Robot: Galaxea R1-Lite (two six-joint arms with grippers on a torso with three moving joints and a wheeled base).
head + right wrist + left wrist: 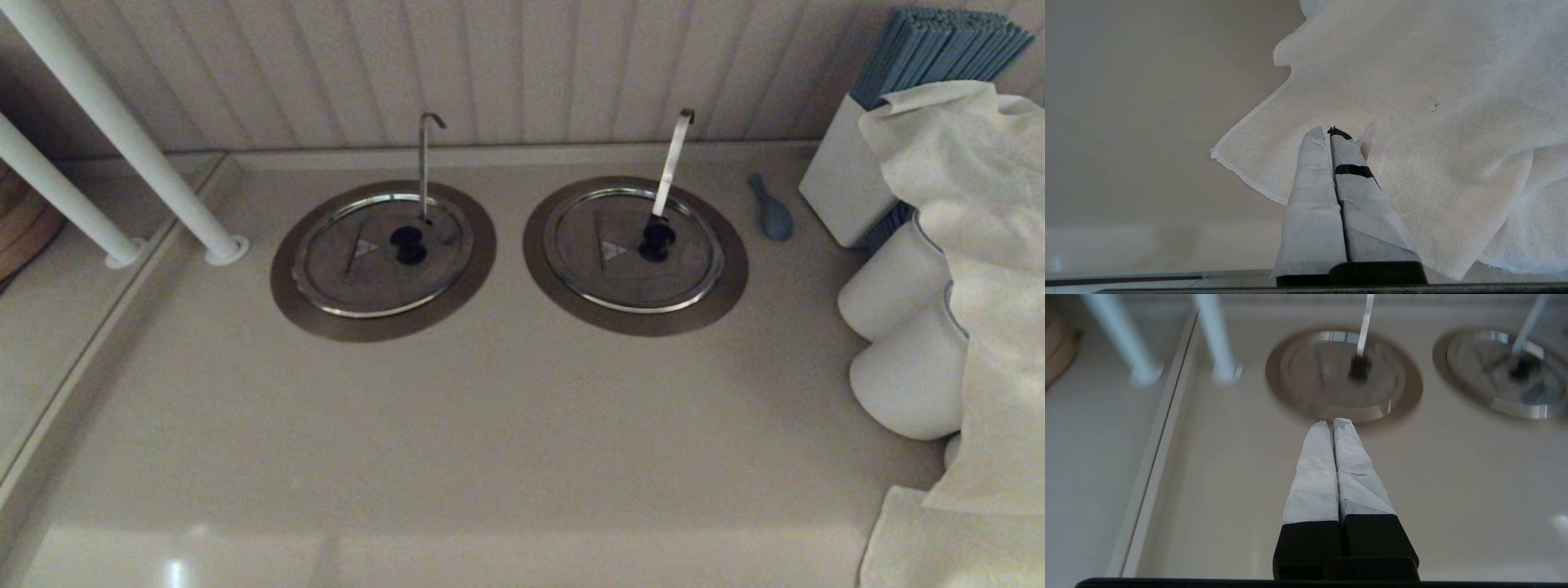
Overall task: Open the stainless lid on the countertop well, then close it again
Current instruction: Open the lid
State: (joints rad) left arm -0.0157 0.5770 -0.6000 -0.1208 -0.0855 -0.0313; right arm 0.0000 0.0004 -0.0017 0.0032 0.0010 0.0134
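The stainless lid [359, 265] lies flat and closed over the countertop well, whose brushed collar ring [295, 304] shows around it. The lid bears a black knob [408, 245] and a small triangle mark, and a thin grey hooked rod [424, 163] rises behind the knob. Neither gripper appears in the head view. In the left wrist view my left gripper [1331, 422] is shut and empty, hovering over the counter just short of the lid [1314, 379], apart from it. My right gripper [1329, 131] is shut and empty above a white cloth [1433, 102].
The twin lid [620, 265] with a pale strip handle [671, 163] sits to the right. Two slanted white posts [122, 131] stand at the left. A grey-blue spoon [771, 214], a white box of blue sticks [849, 188] and cloth-draped white containers [906, 376] crowd the right.
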